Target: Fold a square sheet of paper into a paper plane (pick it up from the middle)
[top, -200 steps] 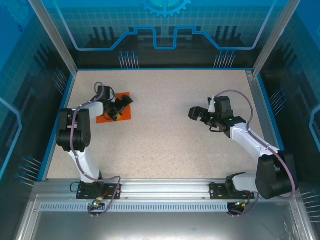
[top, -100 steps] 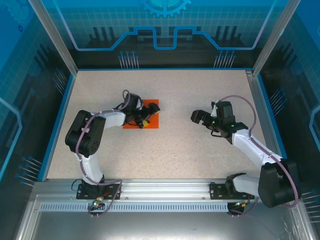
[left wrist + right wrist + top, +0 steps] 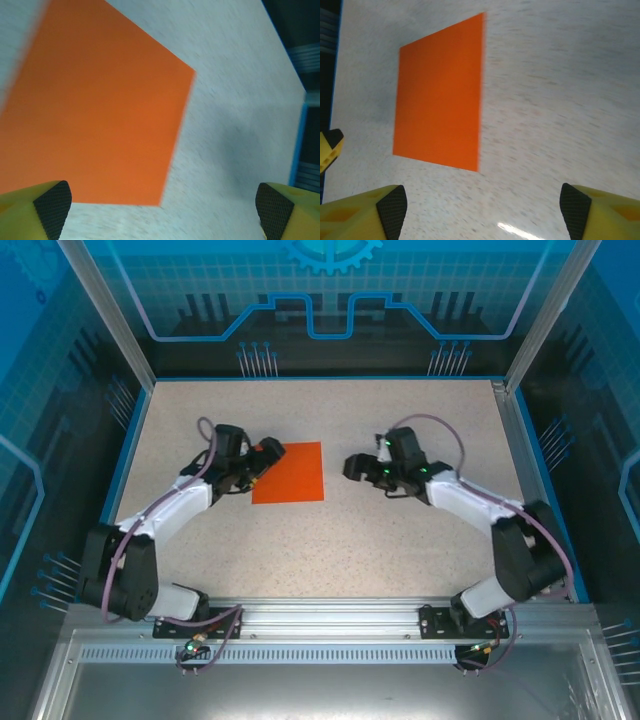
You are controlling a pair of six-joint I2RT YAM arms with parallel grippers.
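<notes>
The square sheet of paper [image 3: 290, 472] is bright orange and lies flat and unfolded on the speckled table [image 3: 400, 540], a little left of centre. My left gripper [image 3: 262, 455] hovers at the sheet's left edge, open. In the left wrist view the sheet [image 3: 95, 115] lies ahead of the open left gripper [image 3: 162, 210], whose fingertips [image 3: 52, 205] hold nothing. My right gripper [image 3: 352, 465] is just right of the sheet and apart from it. In the right wrist view it [image 3: 484, 207] is open above bare table, with the sheet [image 3: 440, 95] ahead on the left. There is no paper plane.
A blue rim [image 3: 135, 440] borders the table on the left, back and right, and also shows in the left wrist view [image 3: 300, 145]. Aluminium posts [image 3: 110, 310] and blue panels rise behind it. The arm bases sit on a rail [image 3: 330, 615] at the near edge.
The left gripper has drawn back off the sheet to its left edge, leaving it flat nearer the centre. The right gripper has moved left, up close to the sheet's right edge.
</notes>
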